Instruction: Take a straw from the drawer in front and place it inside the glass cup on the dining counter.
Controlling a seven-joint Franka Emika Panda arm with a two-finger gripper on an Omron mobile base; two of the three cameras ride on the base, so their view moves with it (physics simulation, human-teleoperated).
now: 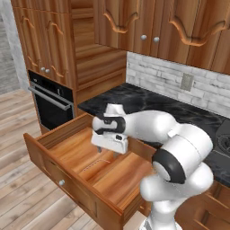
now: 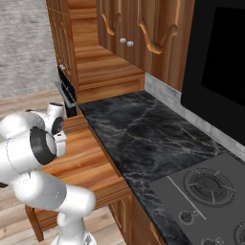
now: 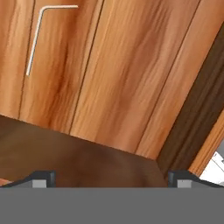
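**Open claw poised over the pulled-out drawer**

A white robot arm reaches down over a wide, reddish-brown wooden drawer that stands pulled out from under a black marble tabletop. The drawer has a plain wood floor and 1 small round silver knob on its front panel.

The claw hangs above the far part of the drawer floor, pointing downward. Its 2 small dark fingertips stand wide apart with nothing between them, and they touch nothing.

The straw lies flat on the drawer floor. Seen from the hand camera it is a very thin pale line with a short bend at one end, well apart from the fingertips. From the left base view it shows only as a faint thin line on the wood, a little nearer than the claw.

To the left of the drawer a black built-in oven with a silver bar handle sits in tall wooden cabinetry. Wooden wall cabinets hang above the tabletop, which is backed by white brick. A dark gas hob is set into the tabletop to the right.
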